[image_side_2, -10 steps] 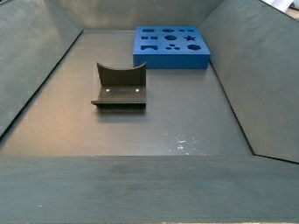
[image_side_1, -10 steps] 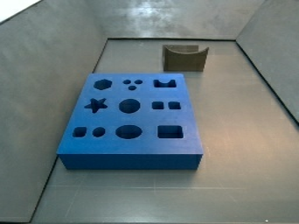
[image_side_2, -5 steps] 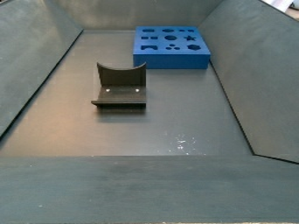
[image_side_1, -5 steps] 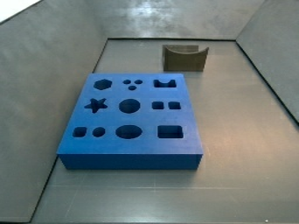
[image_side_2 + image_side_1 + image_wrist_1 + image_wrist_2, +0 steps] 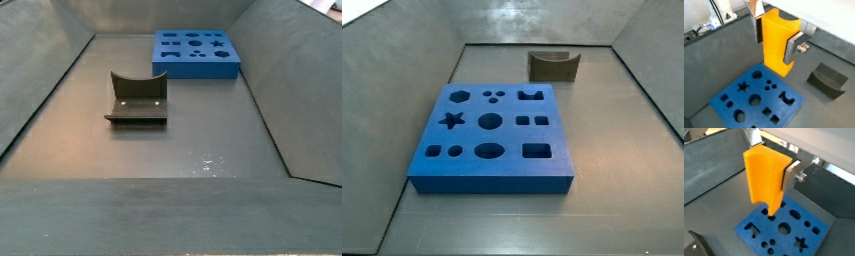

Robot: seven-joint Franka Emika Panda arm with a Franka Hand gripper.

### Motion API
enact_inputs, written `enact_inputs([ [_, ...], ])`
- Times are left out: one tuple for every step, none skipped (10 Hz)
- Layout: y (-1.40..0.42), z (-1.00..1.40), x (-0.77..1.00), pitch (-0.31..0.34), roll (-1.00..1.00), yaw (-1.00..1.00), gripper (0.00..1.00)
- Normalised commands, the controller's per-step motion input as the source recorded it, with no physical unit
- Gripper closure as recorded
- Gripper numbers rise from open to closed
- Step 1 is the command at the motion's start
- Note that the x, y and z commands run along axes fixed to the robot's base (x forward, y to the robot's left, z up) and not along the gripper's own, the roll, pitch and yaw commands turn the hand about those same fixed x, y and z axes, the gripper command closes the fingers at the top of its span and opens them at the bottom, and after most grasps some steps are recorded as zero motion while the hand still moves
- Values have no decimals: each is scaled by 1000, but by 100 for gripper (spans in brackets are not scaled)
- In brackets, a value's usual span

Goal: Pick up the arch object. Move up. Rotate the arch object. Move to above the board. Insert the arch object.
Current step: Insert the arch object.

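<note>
Gripping the arch, the gripper hangs high above the board in a wrist view: silver fingers press both flanks of the yellow block, which hangs upright with its lower end over the board's edge. The fixture stands apart on the grey floor.

A wrist view from the opposite side shows the same hold. The gripper pinches the arch, one finger visible on its side, and the block's lower tip lies over the board near its paired square holes. The arch-shaped hole sits at a board edge, offset from the tip.

Neither side view shows gripper or arch. The board lies flat and empty, arch hole toward the fixture. In a side view from the opposite end the board lies at the far end, the fixture in mid-floor.

Judgement: pick-up and lift are done; the move above the board is in hand. Next calls for centring over the arch hole, matching orientation, then a straight descent.
</note>
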Motion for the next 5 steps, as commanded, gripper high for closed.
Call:
enact_inputs([
  [189, -923, 360, 0, -124, 0, 100],
  [0, -649, 514, 0, -210, -446, 100],
  [46, -580, 389, 4, -209, -683, 100],
  [94, -637, 314, 11, -201, -669, 100],
  [260, -751, 54, 0, -159, -574, 100],
])
